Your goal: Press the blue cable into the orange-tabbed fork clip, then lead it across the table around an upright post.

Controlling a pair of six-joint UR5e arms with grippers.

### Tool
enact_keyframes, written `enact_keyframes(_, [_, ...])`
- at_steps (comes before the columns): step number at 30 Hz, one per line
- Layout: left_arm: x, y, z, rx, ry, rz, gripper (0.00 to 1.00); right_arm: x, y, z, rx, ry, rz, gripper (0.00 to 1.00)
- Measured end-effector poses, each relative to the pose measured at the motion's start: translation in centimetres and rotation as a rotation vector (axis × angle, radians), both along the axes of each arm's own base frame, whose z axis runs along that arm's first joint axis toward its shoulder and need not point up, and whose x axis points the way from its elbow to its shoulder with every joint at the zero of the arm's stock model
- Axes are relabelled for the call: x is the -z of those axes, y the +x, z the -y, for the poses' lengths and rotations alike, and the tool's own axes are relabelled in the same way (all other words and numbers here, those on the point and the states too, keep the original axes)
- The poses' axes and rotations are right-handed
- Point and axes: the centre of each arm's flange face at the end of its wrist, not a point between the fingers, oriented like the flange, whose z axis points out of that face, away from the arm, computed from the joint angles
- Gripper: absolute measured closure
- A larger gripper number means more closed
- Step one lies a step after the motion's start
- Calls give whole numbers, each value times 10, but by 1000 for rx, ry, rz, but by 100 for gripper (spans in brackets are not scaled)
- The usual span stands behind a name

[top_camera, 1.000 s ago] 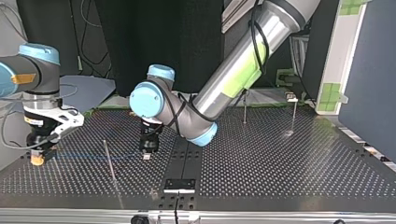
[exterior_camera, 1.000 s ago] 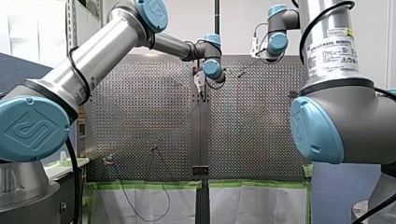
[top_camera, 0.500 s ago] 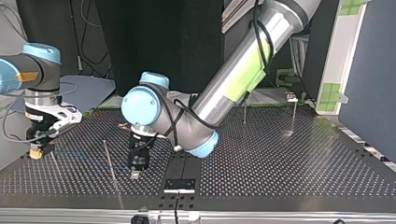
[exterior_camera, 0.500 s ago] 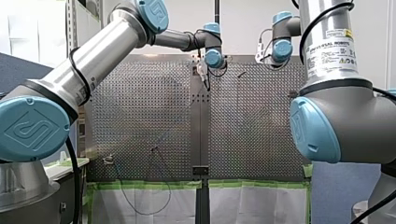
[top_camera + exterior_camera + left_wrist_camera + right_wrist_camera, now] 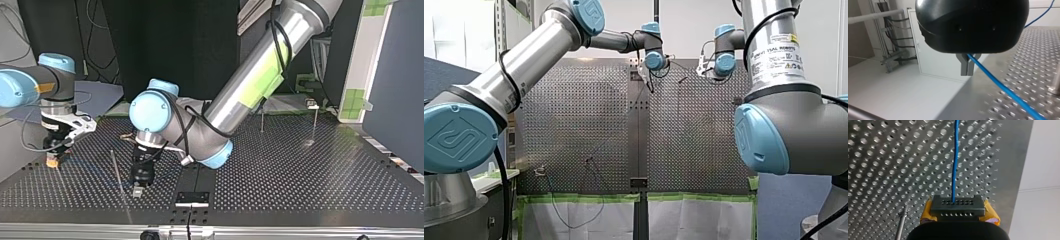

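Left wrist view: my left gripper point(image 5: 967, 72) pinches the blue cable point(image 5: 1003, 87) near the edge of the table point(image 5: 1033, 57). My right gripper point(image 5: 958, 207) clamps the grey block the cable runs into. Best held taut and low, rounding the upright post point(image 5: 117, 172).

My arms are silver tubes with dark grey joints and light blue round caps point(image 5: 456, 137). A black cable point(image 5: 503, 67) lies along my left arm point(image 5: 539, 47), which wears green tape point(image 5: 262, 82) (seen from across the desk). My right arm point(image 5: 774, 30) has a white printed label point(image 5: 781, 60). My left hand point(image 5: 967, 73) is a black dome with grey metal fingers point(image 5: 964, 67); my right hand point(image 5: 958, 202) has yellow pads point(image 5: 991, 216).
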Motion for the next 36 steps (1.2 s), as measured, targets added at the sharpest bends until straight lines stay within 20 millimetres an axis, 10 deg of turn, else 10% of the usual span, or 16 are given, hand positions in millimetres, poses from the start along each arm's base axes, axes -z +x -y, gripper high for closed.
enact_keyframes(13, [48,16,-2,-16,39,-47,100,21,-2,8,-3,-4,0,100])
enact_keyframes(28, [113,18,12,-46,147,-96,100,103,4,33,-22,30,-19,100])
enact_keyframes(36, [121,16,12,-57,177,-99,54,158,5,43,-21,86,-58,100])
